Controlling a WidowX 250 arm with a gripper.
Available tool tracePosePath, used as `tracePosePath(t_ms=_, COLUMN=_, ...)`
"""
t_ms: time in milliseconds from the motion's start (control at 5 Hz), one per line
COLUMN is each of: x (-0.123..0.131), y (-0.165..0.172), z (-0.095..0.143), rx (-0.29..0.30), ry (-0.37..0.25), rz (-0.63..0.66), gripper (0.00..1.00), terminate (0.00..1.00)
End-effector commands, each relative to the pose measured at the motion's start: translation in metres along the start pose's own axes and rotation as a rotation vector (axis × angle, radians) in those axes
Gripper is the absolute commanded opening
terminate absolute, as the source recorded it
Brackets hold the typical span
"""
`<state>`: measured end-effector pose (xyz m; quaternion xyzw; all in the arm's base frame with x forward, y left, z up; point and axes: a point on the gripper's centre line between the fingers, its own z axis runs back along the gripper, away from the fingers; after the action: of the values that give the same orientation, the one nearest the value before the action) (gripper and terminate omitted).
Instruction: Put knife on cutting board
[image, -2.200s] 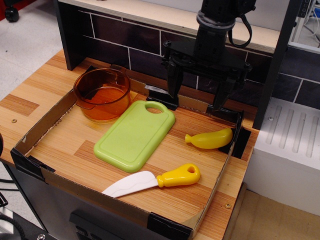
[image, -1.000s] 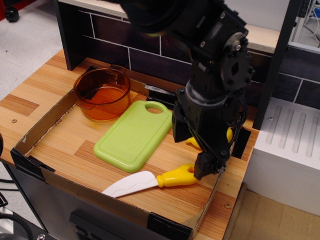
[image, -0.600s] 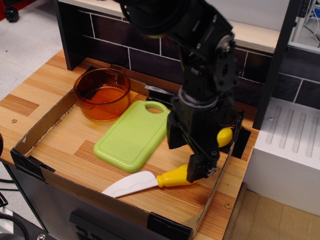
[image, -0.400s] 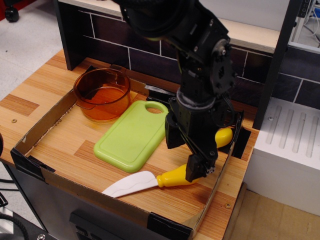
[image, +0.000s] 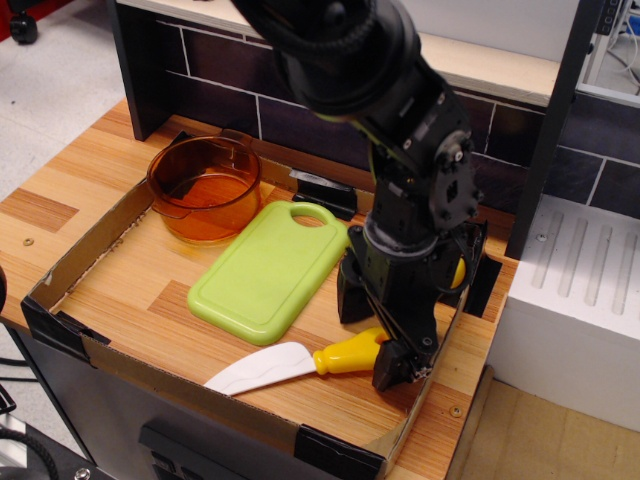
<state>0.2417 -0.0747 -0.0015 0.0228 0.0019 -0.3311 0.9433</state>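
Oblique view from above of a wooden counter (image: 60, 190) carrying a shallow cardboard tray (image: 90, 350) with black-taped corners. The knife (image: 300, 362) lies on the tray floor in the lower centre of the frame, its curved white blade pointing toward the lower left and its yellow handle toward the right; the far end of the handle is hidden behind the arm. The black pincer (image: 378, 335) has its tips at tray level at the handle end of the knife. One finger stands just above the handle in the frame and the other just below and to the right of it, so the jaws are spread with the handle between them; whether either finger touches the handle cannot be told. The cutting board (image: 265, 270), light green with a handle hole at its upper end, lies flat at the tray's centre, to the upper left of the knife and apart from it, with bare wood between the two. A transparent orange pot (image: 204, 187) sits in the upper left of the tray, just beside the board's upper left edge. A yellow toy (image: 459, 272) shows only as a sliver at the right of the arm, near the tray's right wall. A dark tiled wall (image: 240, 80) stands behind the counter along the top of the frame.
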Motion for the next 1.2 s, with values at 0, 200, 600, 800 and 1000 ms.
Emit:
tracePosePath(t_ms=0, x=0.0, y=-0.005, z=-0.011, rx=-0.012, ry=-0.005, rz=-0.03, gripper=0.0, terminate=0.0)
tracePosePath(t_ms=200, x=-0.002, y=-0.006, z=-0.013, rx=-0.018, ry=-0.01, rz=-0.024, gripper=0.0, terminate=0.0)
tracePosePath(t_ms=600, x=-0.006, y=0.002, z=0.009, rx=-0.004, ry=-0.024, rz=0.006, gripper=0.0, terminate=0.0)
tracePosePath(t_ms=800, x=-0.003, y=0.019, z=0.023, rx=0.036, ry=-0.055, rz=0.096, gripper=0.0, terminate=0.0)
tracePosePath(t_ms=1000, x=-0.001, y=0.039, z=0.039, rx=0.099, ry=-0.116, rz=0.186, gripper=0.0, terminate=0.0)
